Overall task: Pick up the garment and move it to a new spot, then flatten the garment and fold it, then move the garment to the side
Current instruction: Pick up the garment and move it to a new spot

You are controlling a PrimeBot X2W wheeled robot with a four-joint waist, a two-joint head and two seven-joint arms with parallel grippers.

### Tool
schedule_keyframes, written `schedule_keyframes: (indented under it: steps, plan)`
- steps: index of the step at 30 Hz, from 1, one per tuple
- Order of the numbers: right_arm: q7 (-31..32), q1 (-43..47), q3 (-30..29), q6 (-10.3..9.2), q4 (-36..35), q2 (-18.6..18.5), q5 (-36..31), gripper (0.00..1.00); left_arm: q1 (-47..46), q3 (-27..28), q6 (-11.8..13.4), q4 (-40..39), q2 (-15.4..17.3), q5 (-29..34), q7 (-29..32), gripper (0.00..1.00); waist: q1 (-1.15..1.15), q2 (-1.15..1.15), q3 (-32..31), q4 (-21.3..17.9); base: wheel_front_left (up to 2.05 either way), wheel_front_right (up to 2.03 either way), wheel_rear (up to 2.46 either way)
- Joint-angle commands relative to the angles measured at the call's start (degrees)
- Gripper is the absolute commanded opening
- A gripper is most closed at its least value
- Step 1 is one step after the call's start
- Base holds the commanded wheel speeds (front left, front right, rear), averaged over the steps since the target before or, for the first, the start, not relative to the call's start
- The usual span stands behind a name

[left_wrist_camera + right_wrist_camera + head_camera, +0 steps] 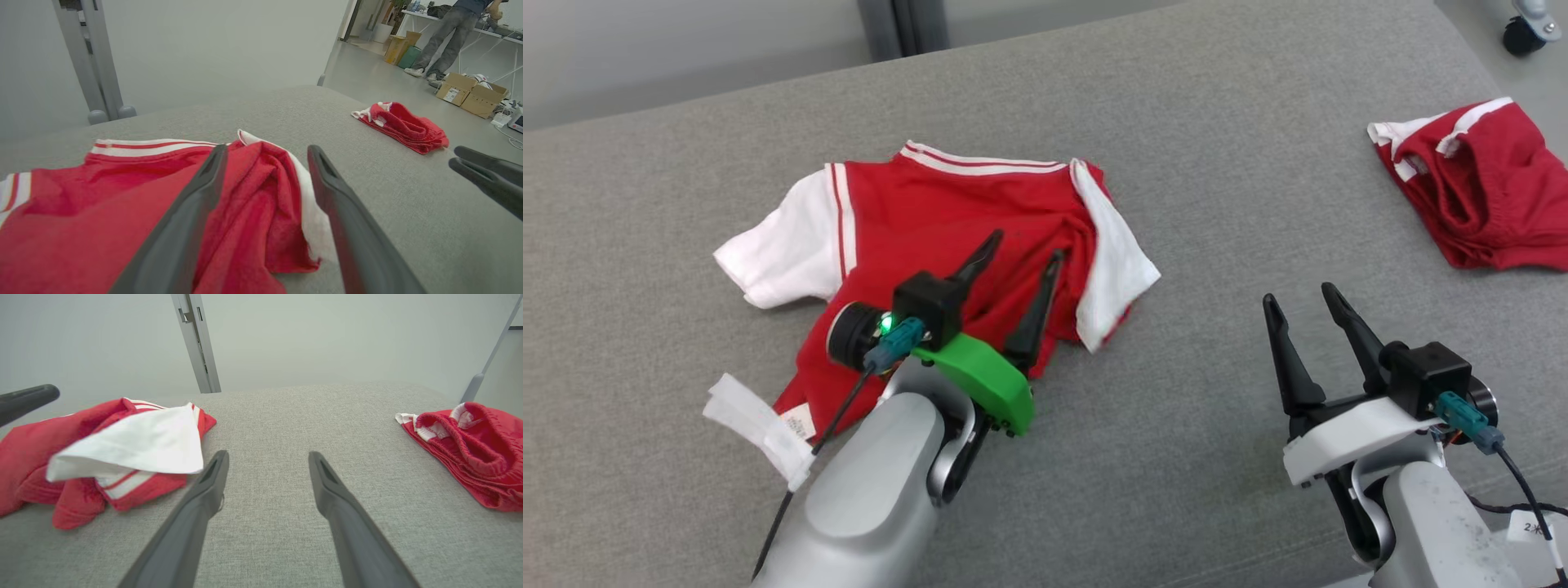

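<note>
**Left gripper (1021, 255) open above shirt (931, 204), nothing held**

Far left: a white strip (756, 425) is seen at the shirt's near corner, fastened to the left arm's cable. The shirt, red with white sleeves and a white-striped far edge, is spread over the left half of the top. Its left part is mostly flat. Its right side is bunched, with the right sleeve folded back over the red cloth.

The left gripper is held over the near middle of the shirt, fingers spread wide and pointed at the bunched folds. No cloth is pinched between them. Whether the fingertips touch the cloth cannot be told.

Right of the shirt, a bare stretch of top is noted. The right gripper (1300, 296) is poised over it, jaws wide apart and empty, well apart from the shirt.

Far right: red shorts (1478, 196) with white trim are found crumpled near the top's edge.
</note>
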Motion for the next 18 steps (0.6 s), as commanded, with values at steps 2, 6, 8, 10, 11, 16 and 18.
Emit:
schedule_keyframes:
  steps: [2,6,8,10,11,16,18]
  plan:
    - [-0.04,1.00,-0.31,-0.09,0.25,-0.16,0.01,1.00,3.70,3.65,1.47,-1.10,0.87,2.12,-0.15,1.00,0.00,0.00,-2.42,2.87,0.00,0.00,0.00]
    - [-0.05,2.08,-0.65,-0.09,0.99,-0.16,-0.29,1.00,10.15,10.52,3.40,-3.55,2.24,4.89,-0.08,1.00,0.00,0.00,-4.92,5.36,0.00,0.00,0.00]
    - [-0.04,2.67,-0.93,-0.09,1.39,-0.16,-0.42,1.00,13.54,13.80,3.75,-4.91,2.71,6.48,-0.09,1.00,0.00,0.00,-6.23,6.52,0.00,0.00,0.00]
    - [-0.04,3.47,-1.36,-0.09,1.76,-0.18,-0.55,1.00,17.36,16.91,3.93,-6.29,2.97,7.58,-0.09,1.00,0.00,0.00,-7.59,7.53,0.00,0.00,0.00]
    - [-0.05,3.86,-1.50,-0.09,1.97,-0.17,-0.67,1.00,19.24,18.70,4.03,-7.18,2.96,8.22,-0.09,1.00,0.00,0.00,-8.20,7.99,0.00,0.00,0.00]
    - [-0.04,5.34,-1.93,-0.09,2.81,-0.17,-0.78,1.00,26.93,25.17,3.21,-10.53,2.49,11.21,-0.08,1.00,0.00,0.00,-9.83,9.03,0.00,0.00,0.00]
    - [-0.04,6.21,-2.28,-0.10,3.25,-0.17,-0.79,1.00,29.65,27.40,2.97,-11.84,1.97,12.31,-0.08,1.00,0.00,0.00,-10.26,9.35,0.00,0.00,0.00]
